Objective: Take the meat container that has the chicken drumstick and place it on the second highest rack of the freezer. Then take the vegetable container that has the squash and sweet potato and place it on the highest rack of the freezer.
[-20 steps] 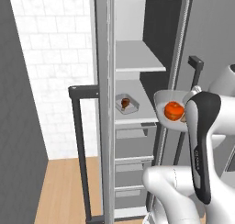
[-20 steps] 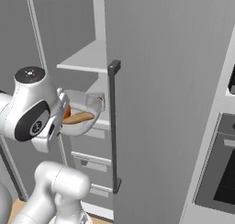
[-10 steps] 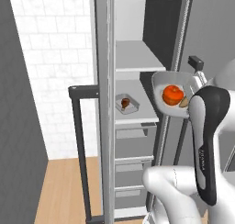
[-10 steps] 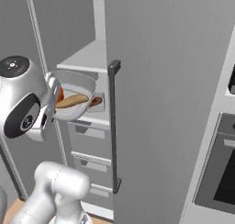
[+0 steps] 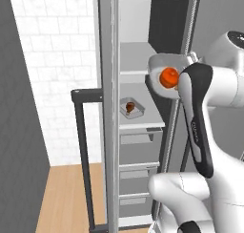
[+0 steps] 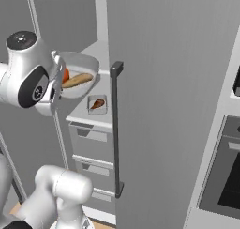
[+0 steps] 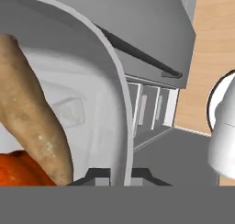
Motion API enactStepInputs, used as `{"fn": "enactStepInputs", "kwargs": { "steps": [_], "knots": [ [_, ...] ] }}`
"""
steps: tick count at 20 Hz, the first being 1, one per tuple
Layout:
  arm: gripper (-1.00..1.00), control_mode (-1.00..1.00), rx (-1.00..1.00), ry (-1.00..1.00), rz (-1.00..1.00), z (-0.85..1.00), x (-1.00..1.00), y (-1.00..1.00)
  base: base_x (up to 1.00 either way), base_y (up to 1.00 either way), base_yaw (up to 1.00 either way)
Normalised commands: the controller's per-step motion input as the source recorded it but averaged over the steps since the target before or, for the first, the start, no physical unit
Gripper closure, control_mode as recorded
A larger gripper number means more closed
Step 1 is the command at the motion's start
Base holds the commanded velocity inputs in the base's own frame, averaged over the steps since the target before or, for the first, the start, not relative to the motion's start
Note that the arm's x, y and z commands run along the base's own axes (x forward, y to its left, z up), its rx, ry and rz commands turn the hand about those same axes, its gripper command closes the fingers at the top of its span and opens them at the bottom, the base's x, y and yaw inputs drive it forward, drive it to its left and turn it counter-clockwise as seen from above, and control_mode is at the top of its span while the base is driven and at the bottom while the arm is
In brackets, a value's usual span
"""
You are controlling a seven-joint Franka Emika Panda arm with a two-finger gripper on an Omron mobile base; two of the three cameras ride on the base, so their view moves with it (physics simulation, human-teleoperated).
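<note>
Vegetable container (image 6: pixel 80 67) gripped by hand (image 7: pixel 112 175), beside freezer (image 6: pixel 173 106) door frame

White brick wall (image 5: pixel 57 60) left; wood floor (image 5: pixel 66 198) below; black-glass oven (image 6: pixel 225 171) at right edge.

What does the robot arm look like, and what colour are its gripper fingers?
The arm has smooth, rounded white links with a long black panel carrying small grey lettering, and a round dark cap on one joint. The gripper has two small dark finger tips. No loose cables are visible.
</note>
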Motion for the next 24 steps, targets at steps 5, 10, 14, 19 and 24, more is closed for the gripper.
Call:
{"fn": "enactStepInputs", "kwargs": {
  "steps": [5,10,14,19,24],
  "knots": [
    [1.00,-1.00,-0.07,-0.08,0.00,0.11,0.82,0.14,0.00,0.00,0.00],
    [1.00,-1.00,-0.02,-0.09,0.00,0.01,0.84,0.00,0.00,0.00,0.00],
    [1.00,-1.00,0.00,-0.02,0.00,0.00,0.92,0.00,0.00,0.00,0.00],
    [1.00,-1.00,0.00,0.00,0.00,0.15,0.74,0.00,0.00,0.00,0.00],
    [1.00,-1.00,0.00,0.04,0.00,0.01,0.93,-0.03,0.00,0.00,0.00]
  ]
}}
